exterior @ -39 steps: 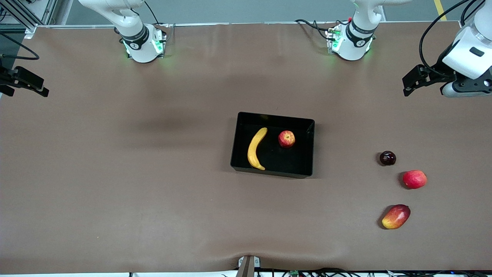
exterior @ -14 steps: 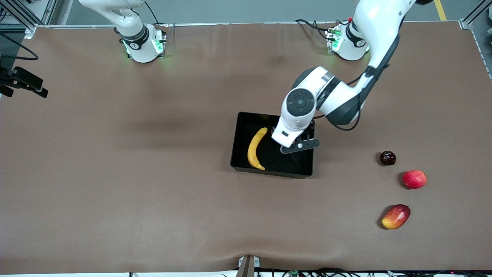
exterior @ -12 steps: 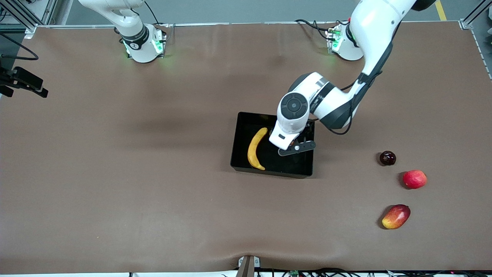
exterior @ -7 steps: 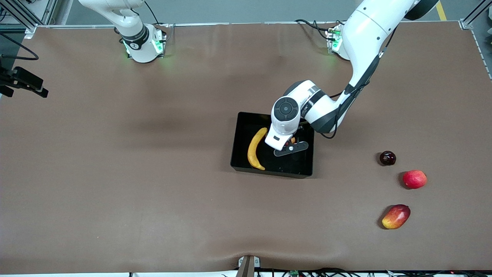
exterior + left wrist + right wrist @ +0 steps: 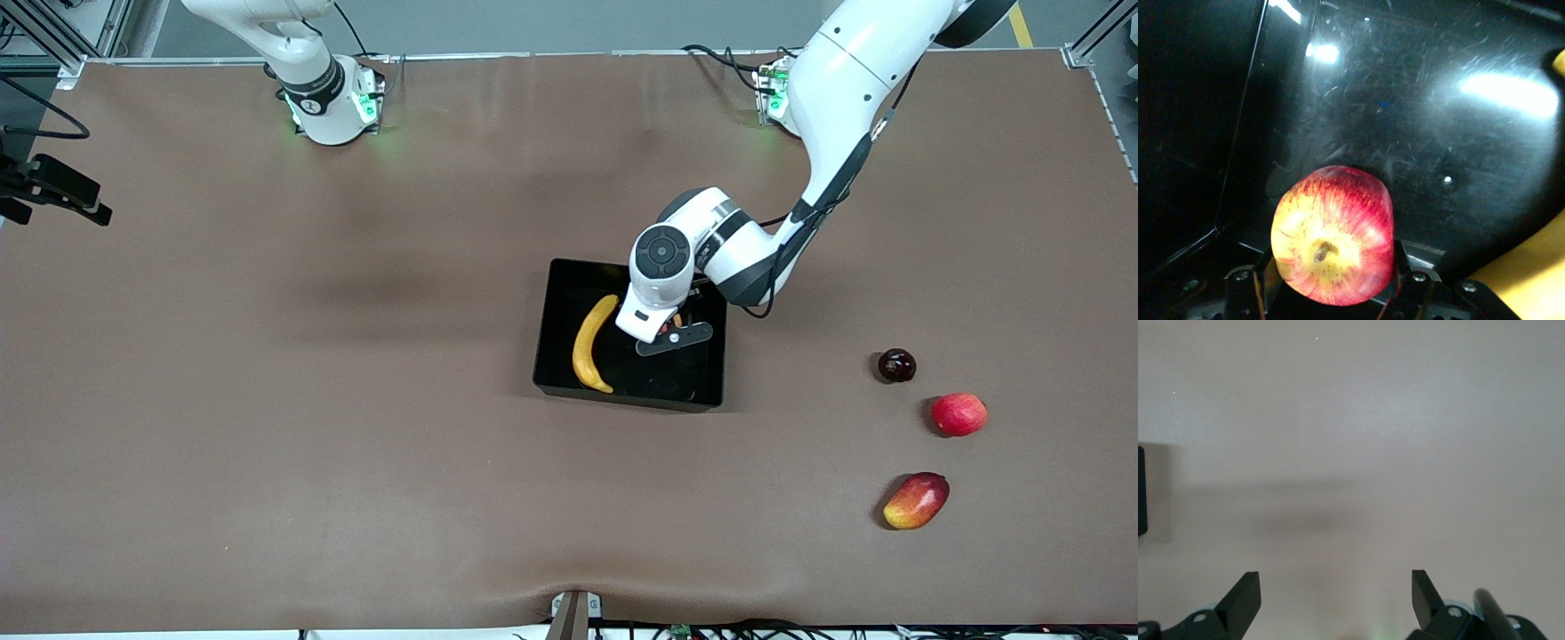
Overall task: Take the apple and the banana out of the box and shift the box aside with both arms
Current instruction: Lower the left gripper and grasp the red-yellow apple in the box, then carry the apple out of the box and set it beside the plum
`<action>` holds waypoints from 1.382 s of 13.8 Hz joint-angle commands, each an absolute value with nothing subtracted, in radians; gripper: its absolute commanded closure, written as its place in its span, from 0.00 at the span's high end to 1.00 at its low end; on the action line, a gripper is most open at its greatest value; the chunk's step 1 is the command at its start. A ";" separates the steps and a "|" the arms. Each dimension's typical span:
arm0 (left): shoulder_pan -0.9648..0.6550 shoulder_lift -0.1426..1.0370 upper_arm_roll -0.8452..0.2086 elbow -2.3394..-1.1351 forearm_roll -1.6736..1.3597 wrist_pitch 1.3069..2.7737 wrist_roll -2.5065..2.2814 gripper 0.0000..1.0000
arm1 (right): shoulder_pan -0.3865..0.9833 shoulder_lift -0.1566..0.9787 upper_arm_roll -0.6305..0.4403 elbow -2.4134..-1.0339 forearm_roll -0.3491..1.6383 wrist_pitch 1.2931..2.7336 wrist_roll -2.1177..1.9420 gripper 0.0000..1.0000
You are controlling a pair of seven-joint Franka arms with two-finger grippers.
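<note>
The black box (image 5: 628,397) stands mid-table. The yellow banana (image 5: 589,347) lies in it, toward the right arm's end. My left gripper (image 5: 671,324) is down inside the box beside the banana, and the wrist hides all but a sliver of the apple (image 5: 678,319). In the left wrist view the left gripper (image 5: 1331,270) is shut on the red apple with a yellowish patch (image 5: 1331,233), one finger against each side, over the glossy box floor (image 5: 1438,133). A banana edge (image 5: 1528,280) shows there. My right gripper (image 5: 84,200) waits open at the right arm's end of the table, and is open and empty (image 5: 1335,577) over bare table.
Three fruits lie on the table toward the left arm's end: a small dark round fruit (image 5: 896,365), a plain red round fruit (image 5: 958,414) nearer the camera, and a red-and-yellow mango (image 5: 916,500) nearest.
The left arm swung in from the table's end and came down into the box over the apple, which now sits between its fingers. The right arm, banana and box have not moved.
</note>
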State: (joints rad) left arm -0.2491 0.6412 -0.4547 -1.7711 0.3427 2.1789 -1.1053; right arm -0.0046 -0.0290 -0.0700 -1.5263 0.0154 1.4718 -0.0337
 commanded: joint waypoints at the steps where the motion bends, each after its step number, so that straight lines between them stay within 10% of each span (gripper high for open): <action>1: -0.242 0.597 -0.459 -1.724 0.364 2.162 -1.137 0.00 | -0.006 -0.028 -0.067 -1.514 0.014 1.470 -0.040 1.00; 7: -0.178 0.454 -0.468 -1.556 0.348 1.855 -1.014 0.00 | -0.006 -0.028 -0.067 -1.514 0.015 1.470 -0.040 1.00; 19: 0.282 0.469 -0.459 -1.614 0.318 1.955 -0.357 0.00 | -0.008 -0.028 -0.067 -1.514 0.015 1.470 -0.040 1.00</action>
State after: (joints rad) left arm 0.2526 0.4450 -0.4492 -1.5801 0.2480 1.8939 -0.3785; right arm -0.0046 -0.0290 -0.0699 -1.5261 0.0154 1.4730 -0.0337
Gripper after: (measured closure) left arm 0.335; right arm 0.000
